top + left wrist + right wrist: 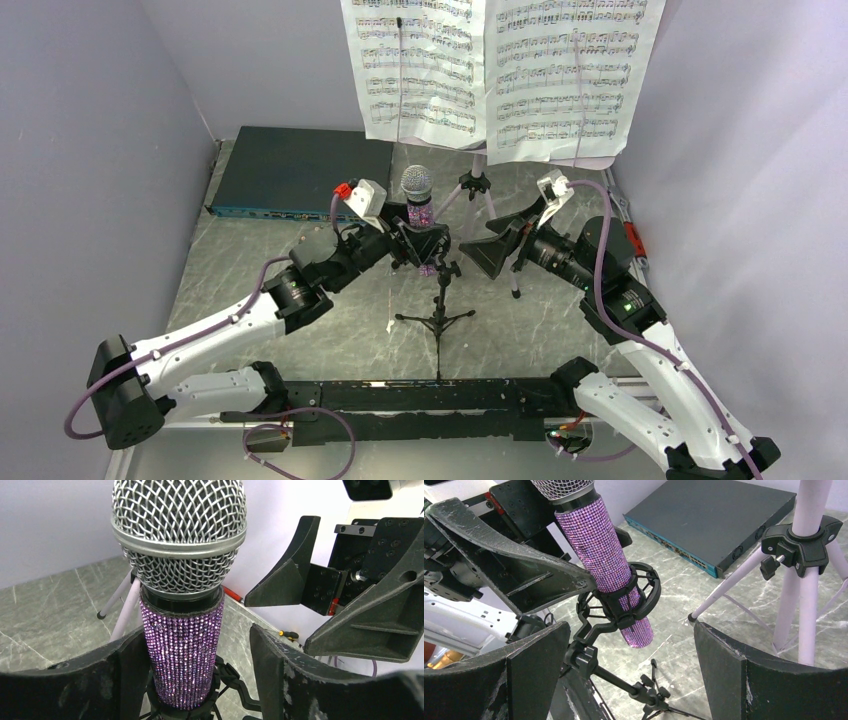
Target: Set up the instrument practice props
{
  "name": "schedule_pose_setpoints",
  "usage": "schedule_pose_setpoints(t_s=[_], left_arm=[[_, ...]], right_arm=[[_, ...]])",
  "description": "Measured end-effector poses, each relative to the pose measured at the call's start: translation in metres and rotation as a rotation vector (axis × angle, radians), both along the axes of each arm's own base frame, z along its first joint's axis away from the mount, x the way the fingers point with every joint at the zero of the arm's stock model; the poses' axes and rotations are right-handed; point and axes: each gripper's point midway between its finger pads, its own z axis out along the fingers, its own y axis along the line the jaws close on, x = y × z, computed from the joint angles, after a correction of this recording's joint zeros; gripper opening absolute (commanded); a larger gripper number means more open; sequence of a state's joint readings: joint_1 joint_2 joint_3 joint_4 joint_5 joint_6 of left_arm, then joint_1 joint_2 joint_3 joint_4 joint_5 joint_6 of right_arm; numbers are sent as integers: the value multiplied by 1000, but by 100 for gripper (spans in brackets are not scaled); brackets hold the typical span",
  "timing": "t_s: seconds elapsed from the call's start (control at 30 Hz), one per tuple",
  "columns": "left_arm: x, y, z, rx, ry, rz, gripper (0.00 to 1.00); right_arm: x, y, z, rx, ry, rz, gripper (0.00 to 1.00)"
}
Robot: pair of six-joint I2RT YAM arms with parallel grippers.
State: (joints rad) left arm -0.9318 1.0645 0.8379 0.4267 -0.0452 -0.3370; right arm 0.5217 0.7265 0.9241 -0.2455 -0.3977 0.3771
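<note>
Releasing looks like the step in hand. The glittery purple microphone (182, 630) stands head-up and tilted in the clip of the small black mic stand (438, 300), mid-table, just near of the lilac music stand (478, 185). Two sheet-music pages (500, 70) are already up on its desk at the far side.

Left gripper (418, 240) straddles the mic body w/ jaws apart. There's a clear gap on one side; the other pad (132, 655) sits v. close to the glitter, poss. touching, can't tell from the wrist view. Right gripper (483, 245) hangs wide apart just right of the mic, holding nothing.

To do it well:
- Open the left jaws fully so both pads are clear of the mic before any arm move. A rough rhinestone surface will likely snag a dragging pad.
- Back out along the jaw line, toward near-left. No lifting or twisting, as the clip grips only the lower body and the tripod looks light.
- Keep the right gripper where it is as a guard, or take it off to the right, away from the stand's lilac legs (724, 592).
- Check the mic stays seated in the clip (624, 600) and the tripod feet stay flat on the table (250, 270).
</note>
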Motion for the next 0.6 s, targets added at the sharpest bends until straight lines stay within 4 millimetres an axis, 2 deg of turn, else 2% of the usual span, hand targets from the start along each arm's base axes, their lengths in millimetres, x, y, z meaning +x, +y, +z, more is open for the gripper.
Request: schedule_pose_setpoints(t_s=[0.07, 0.17, 0.4, 0.6], left_arm=[[-1, 0, 0, -1, 0, -4, 85], [-2, 0, 2, -5, 0, -6, 93], [-4, 4, 8, -20, -4, -2, 94], [-10, 22, 24, -42, -48, 34, 93]], right_arm=[[0, 0, 0, 0, 0, 0, 100], [0, 0, -1, -1, 1, 0, 100], [1, 0, -3, -3, 5, -5, 100], [5, -2, -14, -18, 22, -23, 100]])
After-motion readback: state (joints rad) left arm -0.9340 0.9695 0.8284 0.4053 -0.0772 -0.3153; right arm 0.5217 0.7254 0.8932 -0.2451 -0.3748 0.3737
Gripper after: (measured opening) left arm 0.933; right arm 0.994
